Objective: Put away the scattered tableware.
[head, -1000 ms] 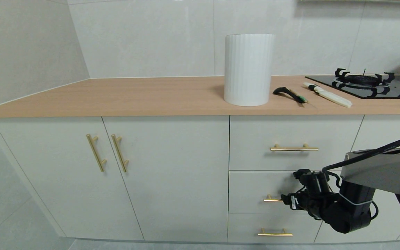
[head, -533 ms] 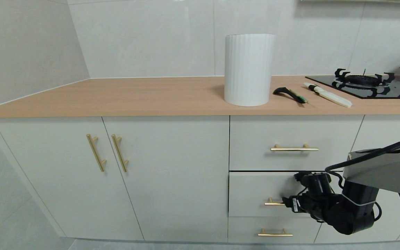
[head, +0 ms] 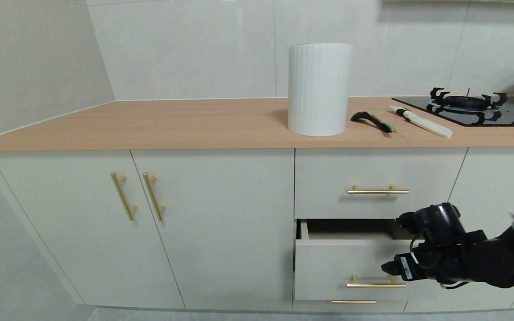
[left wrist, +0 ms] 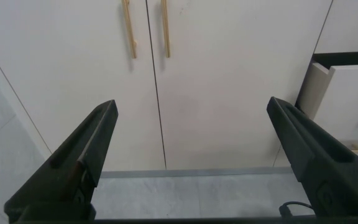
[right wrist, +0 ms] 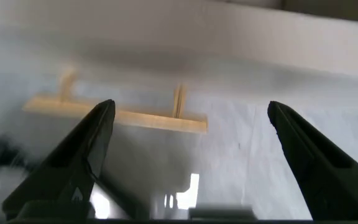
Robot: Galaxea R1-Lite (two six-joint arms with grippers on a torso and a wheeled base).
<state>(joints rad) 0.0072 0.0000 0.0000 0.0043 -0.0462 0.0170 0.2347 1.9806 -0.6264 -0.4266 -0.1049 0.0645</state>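
Two utensils lie on the wooden counter (head: 172, 125): a black-handled one with a green tip (head: 370, 119) and a white knife (head: 422, 121). Left of them stands a tall white ribbed container (head: 318, 89). Below, the middle drawer (head: 341, 263) is pulled part way out, its inside dark. My right gripper (head: 391, 269) hangs just above the right end of its gold handle (head: 375, 284). In the right wrist view that gripper (right wrist: 189, 109) is open, with the handle (right wrist: 114, 115) beyond its fingers. My left gripper (left wrist: 191, 106) is open, facing the cabinet doors (left wrist: 154, 81).
A gas hob (head: 475, 107) occupies the counter's right end. The top drawer (head: 377, 183) and bottom drawer (head: 353, 301) are closed, as are the double doors (head: 141, 223) on the left. The counter's left half is bare.
The middle drawer has slid out from closed to part open. My right arm has drawn back with it and risen.
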